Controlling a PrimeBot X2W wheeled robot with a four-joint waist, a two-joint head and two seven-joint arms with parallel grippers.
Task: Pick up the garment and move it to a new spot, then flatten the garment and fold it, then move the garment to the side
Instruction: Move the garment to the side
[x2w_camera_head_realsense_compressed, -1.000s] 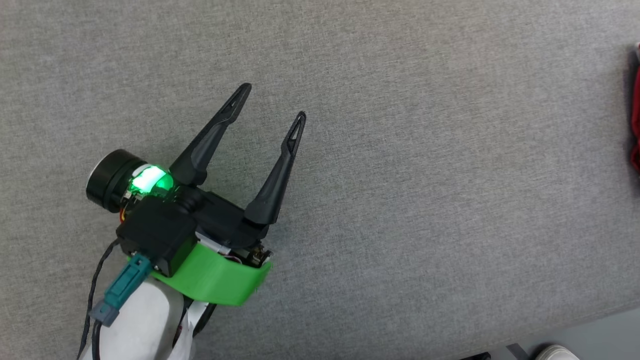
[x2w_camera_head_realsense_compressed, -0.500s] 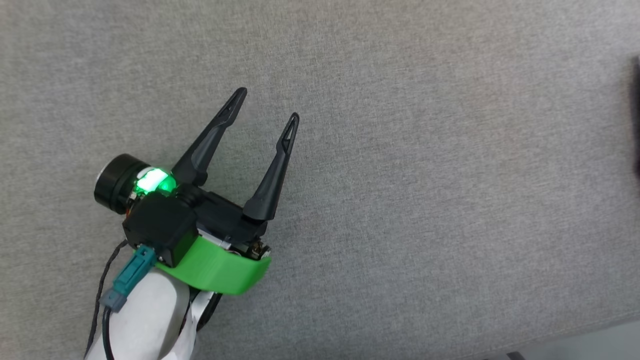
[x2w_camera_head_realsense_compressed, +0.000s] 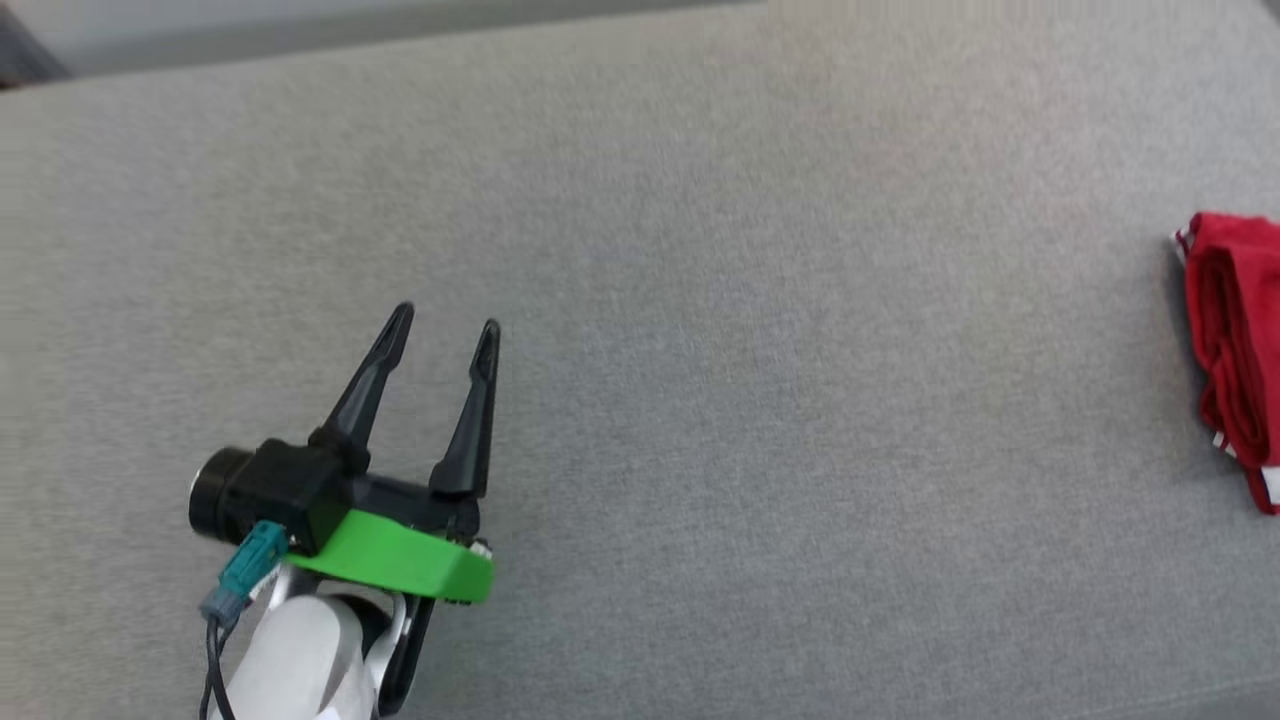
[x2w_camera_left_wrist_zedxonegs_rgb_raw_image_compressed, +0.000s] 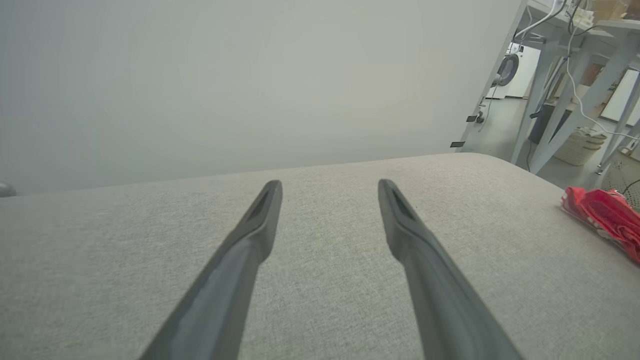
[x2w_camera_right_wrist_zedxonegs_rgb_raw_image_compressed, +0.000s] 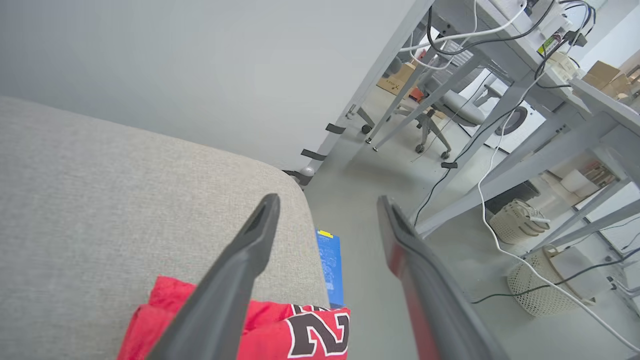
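Observation:
The garment (x2w_camera_head_realsense_compressed: 1235, 350) is a folded red bundle with a bit of white trim, lying at the right edge of the grey padded table (x2w_camera_head_realsense_compressed: 760, 300). From the left wrist it appears as a low red heap, the garment (x2w_camera_left_wrist_zedxonegs_rgb_raw_image_compressed: 605, 215), far off to the right. My left gripper (x2w_camera_head_realsense_compressed: 444, 325) hovers open over bare grey fabric at the lower left, nothing between its fingers. My right gripper (x2w_camera_right_wrist_zedxonegs_rgb_raw_image_compressed: 325, 210) stands open above the garment (x2w_camera_right_wrist_zedxonegs_rgb_raw_image_compressed: 280, 330), whose black white-outlined lettering faces up near the table's corner; its fingers are clear of the cloth.
The table's far edge (x2w_camera_head_realsense_compressed: 380, 40) runs along the top of the head view. Past the table's corner lie a blue sheet (x2w_camera_right_wrist_zedxonegs_rgb_raw_image_compressed: 330, 265) on the floor, metal desk legs (x2w_camera_right_wrist_zedxonegs_rgb_raw_image_compressed: 500, 150), cables, an office chair and woven baskets (x2w_camera_right_wrist_zedxonegs_rgb_raw_image_compressed: 520, 220).
The head camera has tilted, so the table's far edge and more of the garment are in view. The left gripper looks drawn back toward me and stays open.

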